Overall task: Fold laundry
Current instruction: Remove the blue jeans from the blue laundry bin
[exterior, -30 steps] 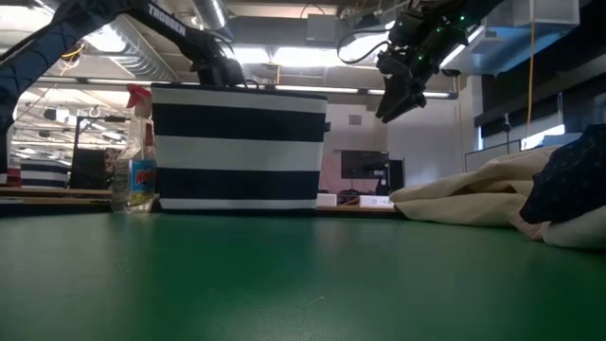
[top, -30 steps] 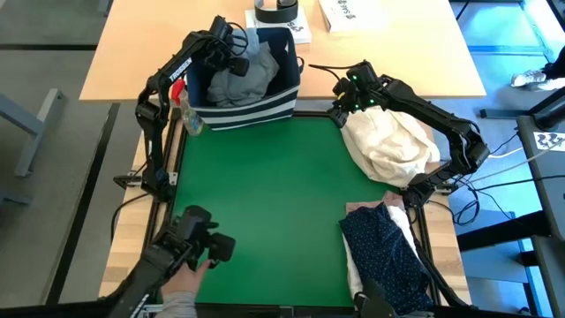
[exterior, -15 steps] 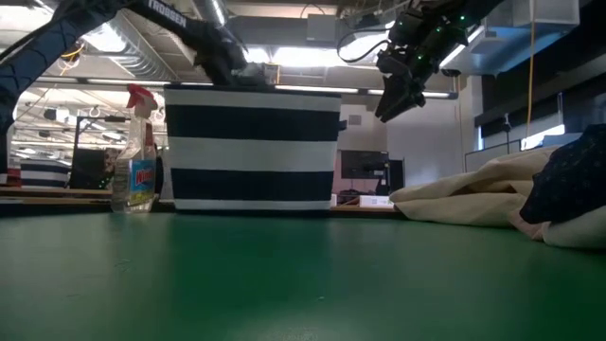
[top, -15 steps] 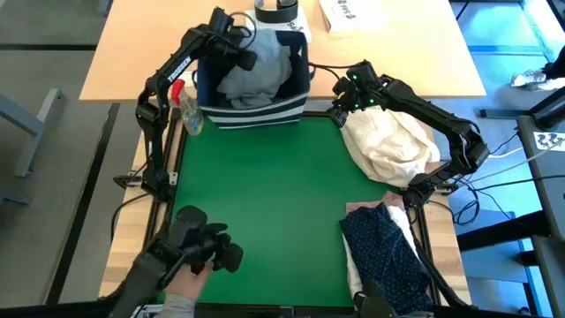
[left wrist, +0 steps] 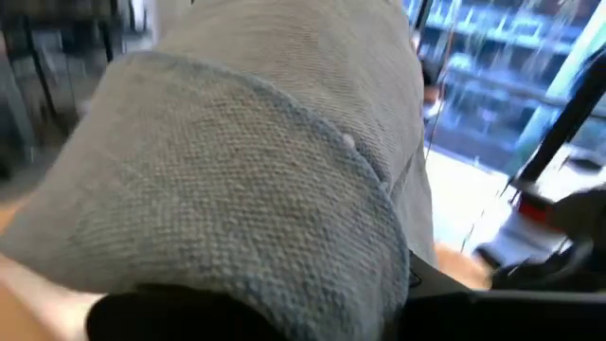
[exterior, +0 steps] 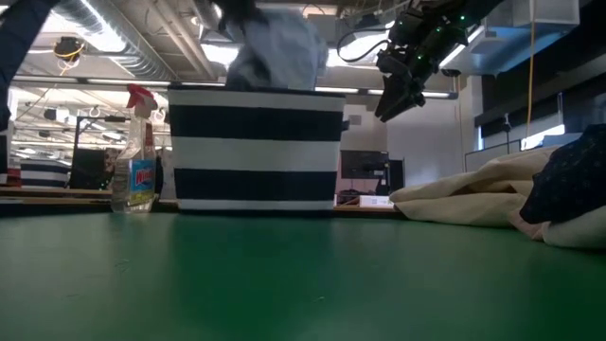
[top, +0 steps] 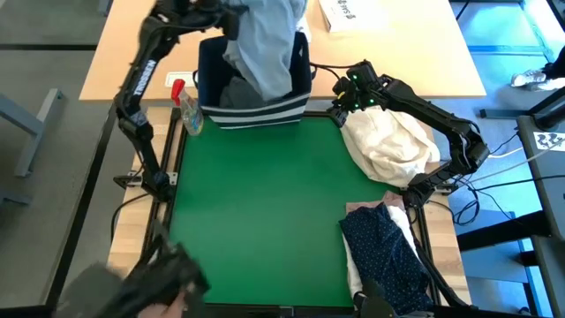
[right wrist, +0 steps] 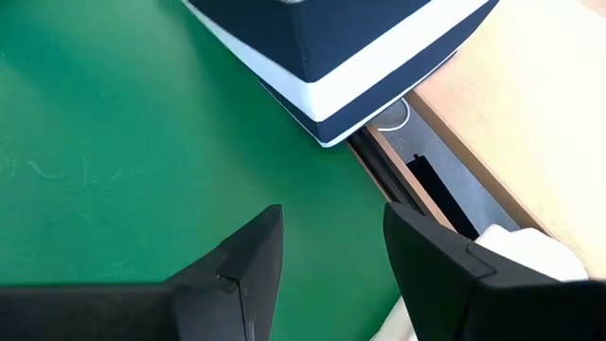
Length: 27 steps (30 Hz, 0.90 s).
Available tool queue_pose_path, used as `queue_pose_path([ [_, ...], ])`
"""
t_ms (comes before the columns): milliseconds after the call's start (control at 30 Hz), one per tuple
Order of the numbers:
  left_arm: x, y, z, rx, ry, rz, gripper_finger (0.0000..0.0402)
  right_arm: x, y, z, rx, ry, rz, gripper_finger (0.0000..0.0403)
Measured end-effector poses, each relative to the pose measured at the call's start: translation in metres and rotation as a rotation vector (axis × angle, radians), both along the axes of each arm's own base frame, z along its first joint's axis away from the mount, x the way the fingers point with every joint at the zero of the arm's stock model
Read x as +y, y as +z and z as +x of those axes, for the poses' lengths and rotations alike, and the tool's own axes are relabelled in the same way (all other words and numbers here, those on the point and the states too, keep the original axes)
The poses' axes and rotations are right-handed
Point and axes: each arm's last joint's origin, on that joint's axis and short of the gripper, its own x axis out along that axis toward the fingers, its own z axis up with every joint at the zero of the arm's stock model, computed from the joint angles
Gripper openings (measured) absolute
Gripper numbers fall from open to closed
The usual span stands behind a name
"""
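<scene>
Left gripper (top: 231,19), blurred and largely hidden by cloth, is clenched on the light grey woven jeans (top: 265,44), which hang limp in soft folds above the navy fabric bin with white stripes (top: 256,102); the lower part remains inside. A plastic spray bottle (top: 185,110) stands beside the bin. Right gripper (top: 338,113) hovers, fingers parted and empty, over the green mat (top: 256,212) near the crumpled cream-beige cloth bundle (top: 393,146). The navy white-dotted shirt (top: 388,256) lies at the mat's right edge, cut off below.
</scene>
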Motion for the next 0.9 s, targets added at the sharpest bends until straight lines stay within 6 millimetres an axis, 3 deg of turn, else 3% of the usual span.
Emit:
queue_pose_path([
  [233,-0.072,0.06,-0.024,-0.189,-0.134,0.191,0.0011,0.0,0.0,0.0,0.0,0.0,-0.001,0.0183],
  [467,-0.154,0.102,-0.047,-0.336,-0.32,0.372,0.0011,0.0,0.0,0.0,0.004,-0.009,-0.004,0.0183],
  [667,-0.221,0.137,-0.086,-0.558,-0.497,0.633,0.0012,0.0,0.0,0.0,-0.003,-0.027,0.01,0.0183],
  [767,-0.244,0.148,-0.103,-0.66,-0.628,0.709,0.0012,0.0,0.0,0.0,-0.003,-0.026,0.01,0.0183],
  [900,-0.261,0.151,-0.112,-0.717,-0.814,0.679,0.0012,0.0,0.0,0.0,-0.003,-0.028,0.011,0.0183],
])
